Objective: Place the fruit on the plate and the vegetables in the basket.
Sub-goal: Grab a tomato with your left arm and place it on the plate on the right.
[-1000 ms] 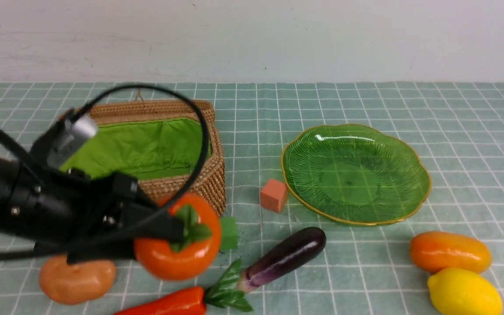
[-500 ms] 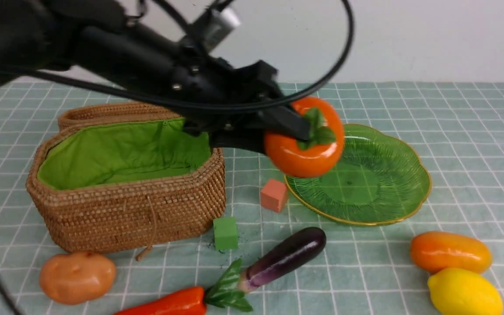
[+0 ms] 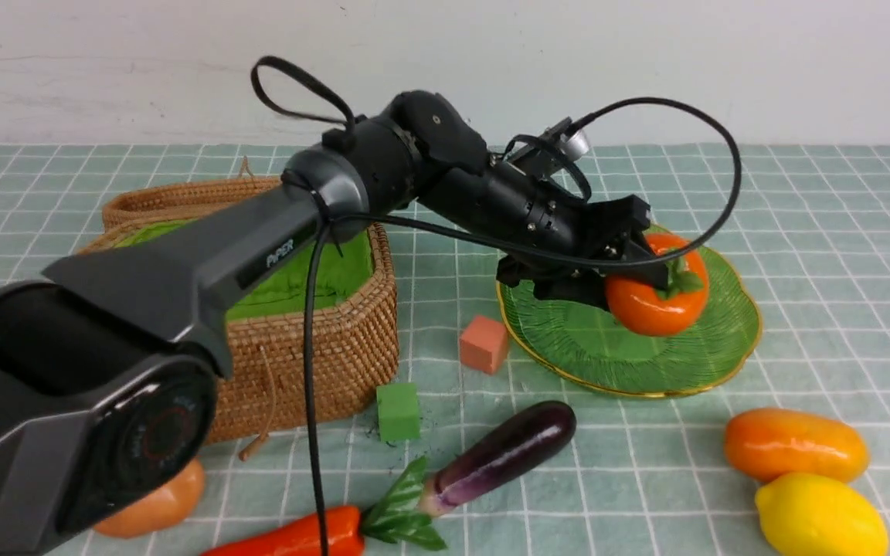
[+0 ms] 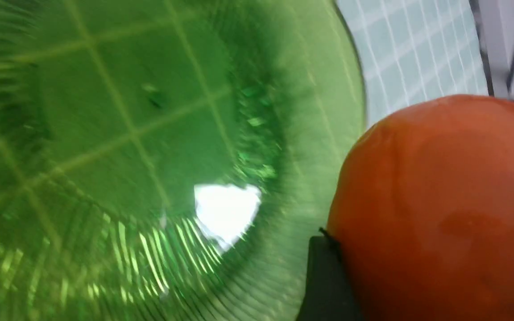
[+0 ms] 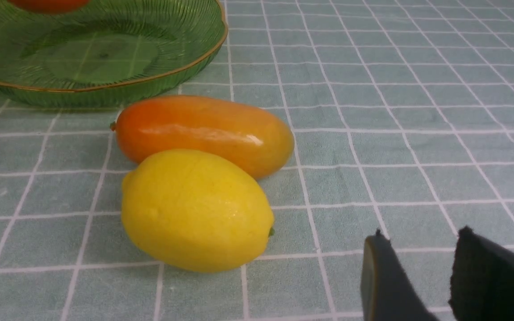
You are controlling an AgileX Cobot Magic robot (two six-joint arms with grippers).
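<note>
My left gripper (image 3: 657,272) is shut on the round orange persimmon (image 3: 650,307), holding it low over the right half of the green glass plate (image 3: 630,377). The left wrist view shows one dark finger (image 4: 324,281) pressed against the persimmon (image 4: 440,209) above the plate (image 4: 127,133). The mango (image 3: 795,445) and lemon (image 3: 820,516) lie on the cloth at the front right. My right gripper (image 5: 420,236) is open and empty, just beside the lemon (image 5: 196,209) and mango (image 5: 203,133). Eggplant (image 3: 507,452), carrot (image 3: 298,537) and potato (image 3: 155,502) lie in front of the wicker basket (image 3: 321,340).
A salmon cube (image 3: 484,344) sits between basket and plate, and a green cube (image 3: 399,411) lies by the basket's front corner. The left arm stretches across the basket, partly hiding its green lining. A pale wall stands behind the checked tablecloth.
The left arm has carried the persimmon up from in front of the basket, across to the right, and down over the plate. Everything else lies where it was.
</note>
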